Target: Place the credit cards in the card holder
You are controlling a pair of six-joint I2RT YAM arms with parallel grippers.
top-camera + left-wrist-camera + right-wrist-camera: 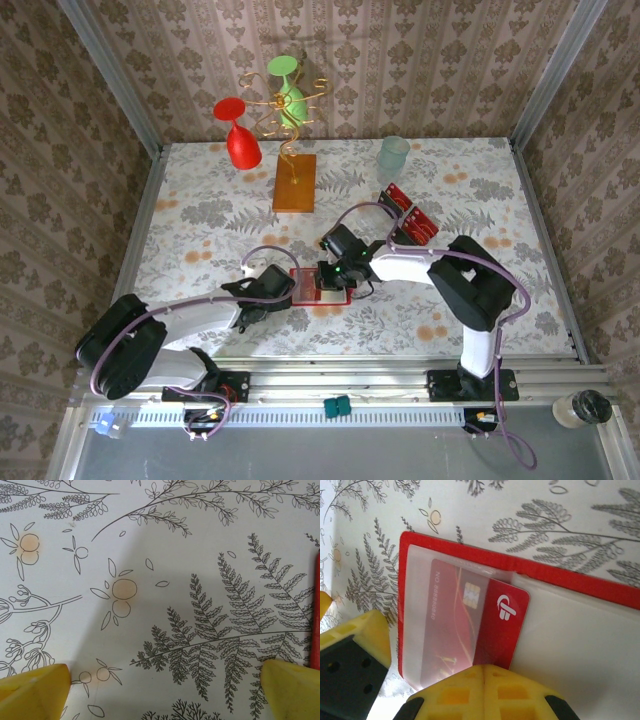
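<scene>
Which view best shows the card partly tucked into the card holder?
Right wrist: the card sits close up, chip and logo clear, partly under the translucent pocket. Top external shows the card holder small, card indistinct; left wrist, a red edge.

Printed along one edge of a red credit card (502, 625), half tucked under a clear pocket of the card holder (560, 576): "NO", then a row of digits, mostly eights, not fully legible. On the bare corner, a white round emblem.
</scene>
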